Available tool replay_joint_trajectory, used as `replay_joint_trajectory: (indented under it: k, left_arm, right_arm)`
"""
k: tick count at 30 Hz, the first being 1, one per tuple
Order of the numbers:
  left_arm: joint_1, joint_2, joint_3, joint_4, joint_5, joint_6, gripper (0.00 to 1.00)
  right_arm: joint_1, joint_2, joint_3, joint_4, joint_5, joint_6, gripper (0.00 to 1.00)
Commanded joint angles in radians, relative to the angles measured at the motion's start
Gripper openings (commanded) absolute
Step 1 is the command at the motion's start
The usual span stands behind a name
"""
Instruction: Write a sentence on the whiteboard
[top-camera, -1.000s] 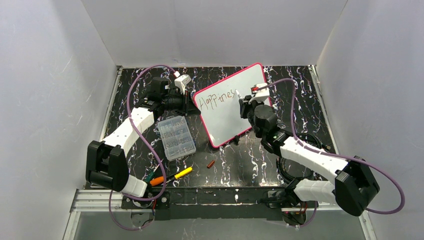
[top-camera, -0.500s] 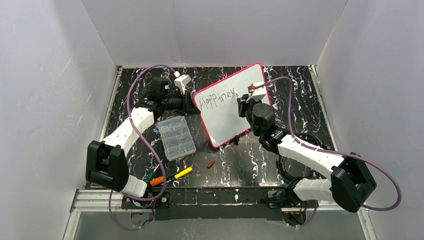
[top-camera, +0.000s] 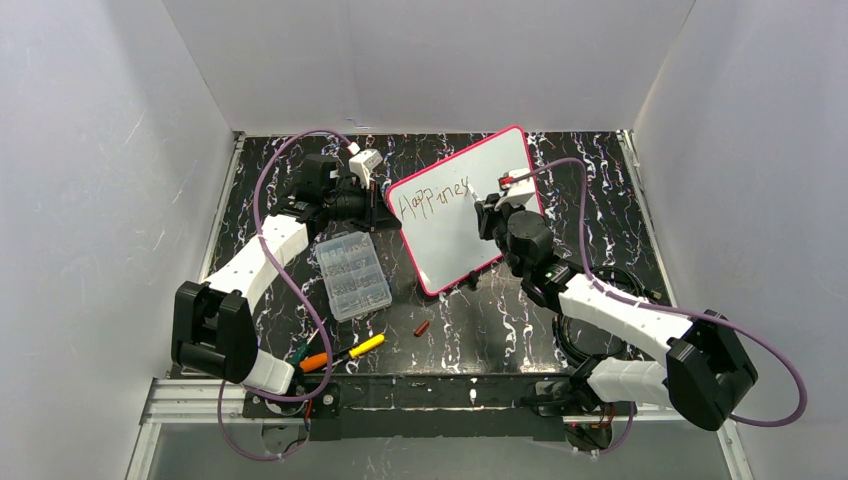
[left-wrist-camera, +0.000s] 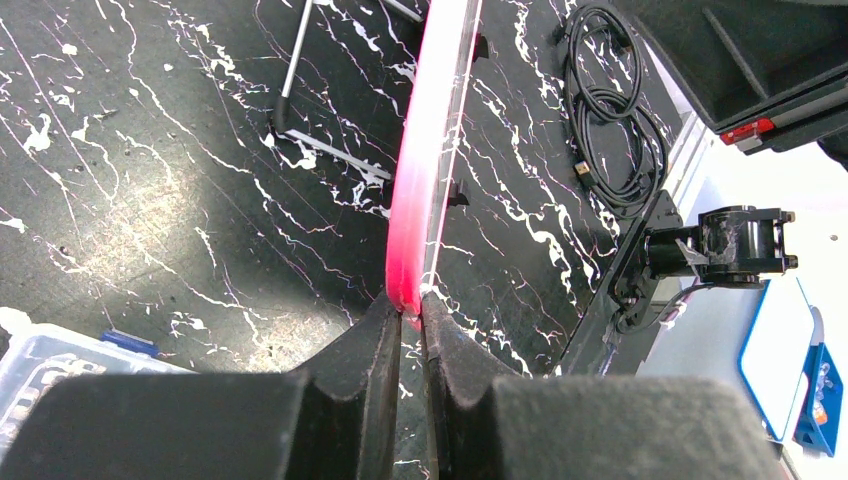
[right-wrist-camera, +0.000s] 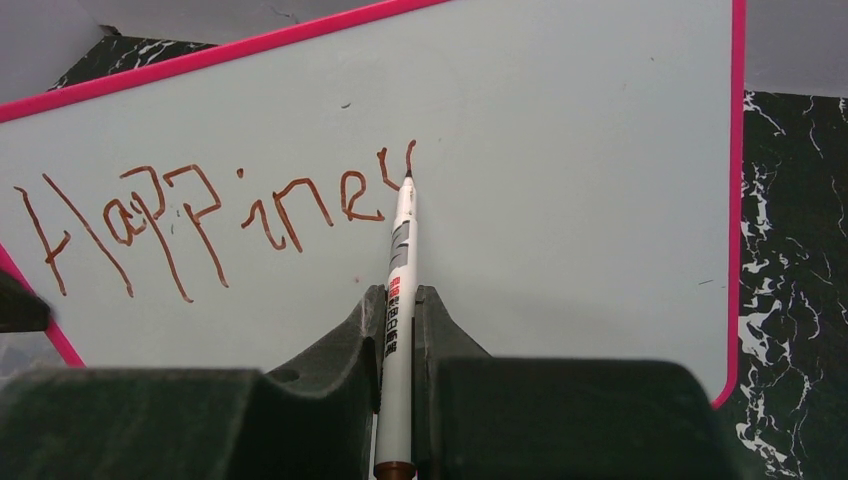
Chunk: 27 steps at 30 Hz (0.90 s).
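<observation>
The whiteboard (top-camera: 460, 240), white with a pink-red rim, stands tilted on the dark marble table. My left gripper (top-camera: 384, 211) is shut on its left rim, which runs edge-on in the left wrist view (left-wrist-camera: 425, 170) into the gripper (left-wrist-camera: 410, 305). My right gripper (top-camera: 489, 204) is shut on a white marker (right-wrist-camera: 402, 240), clamped between its fingers (right-wrist-camera: 400, 295). The marker's tip touches the board (right-wrist-camera: 580, 200) at the end of the sentence (right-wrist-camera: 195, 225). That is one brownish-red row reading about "Happines", also seen from above (top-camera: 432, 196).
A clear organizer box (top-camera: 352, 274) lies left of the board's foot. A small red cap (top-camera: 422, 328) and yellow (top-camera: 366, 346) and orange (top-camera: 313, 361) tools lie near the front edge. A black cable coil (top-camera: 590, 330) lies by the right arm. White walls enclose the table.
My right gripper shifted slightly down with the marker at the end of the word. The left arm and the board have not moved.
</observation>
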Motion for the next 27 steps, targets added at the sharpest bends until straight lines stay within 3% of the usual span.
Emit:
replay_joint_trajectory:
  k: [1, 15, 27]
  left_arm:
    - [-0.006, -0.052, 0.009, -0.021, 0.025, 0.019, 0.00]
    - [-0.005, -0.055, 0.007, -0.021, 0.024, 0.020, 0.00]
    - [-0.006, -0.056, 0.008, -0.021, 0.024, 0.019, 0.00]
  right_arm:
    - [0.008, -0.033, -0.024, -0.006, 0.002, 0.023, 0.01]
    - [0.009, -0.011, 0.026, -0.012, 0.107, 0.002, 0.01]
    - [0.014, -0.014, 0.001, -0.060, 0.024, 0.015, 0.01]
